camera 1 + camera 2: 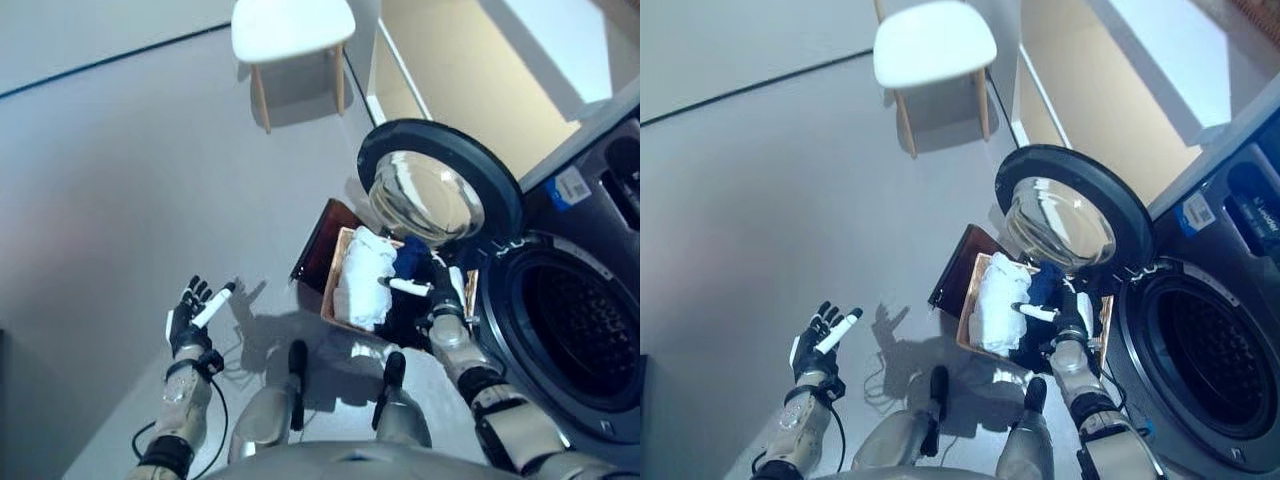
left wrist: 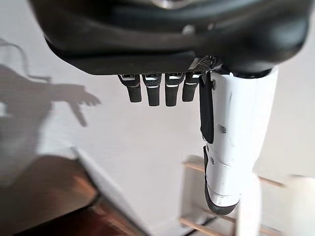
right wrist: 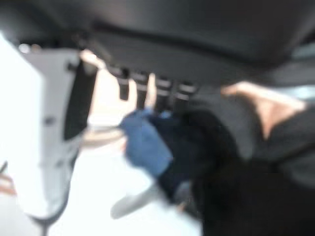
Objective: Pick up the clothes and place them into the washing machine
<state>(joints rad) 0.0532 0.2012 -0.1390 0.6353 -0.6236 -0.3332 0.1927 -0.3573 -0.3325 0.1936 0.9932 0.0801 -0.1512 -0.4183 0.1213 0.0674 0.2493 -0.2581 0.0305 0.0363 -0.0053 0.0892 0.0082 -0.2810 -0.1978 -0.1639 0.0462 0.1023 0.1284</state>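
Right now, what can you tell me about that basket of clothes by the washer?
The basket is a shallow wooden-looking tray on a dark red-brown table, just under the washer's open door. It holds a crumpled white cloth on its left side and dark blue clothes on the right. The right hand reaches into it, fingers straight, over the dark clothes.

Open door (image 1: 440, 185) overhangs basket (image 1: 338, 275); drum mouth (image 1: 580, 325) unobstructed.

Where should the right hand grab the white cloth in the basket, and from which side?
Probably from above, at the bunched top of the white cloth. It lies heaped in the wooden basket, whose walls block a sideways approach, and its raised folds give fingers something to close round. The right hand hovers open over the dark clothes beside it, so a short move toward the robot's left should reach it.
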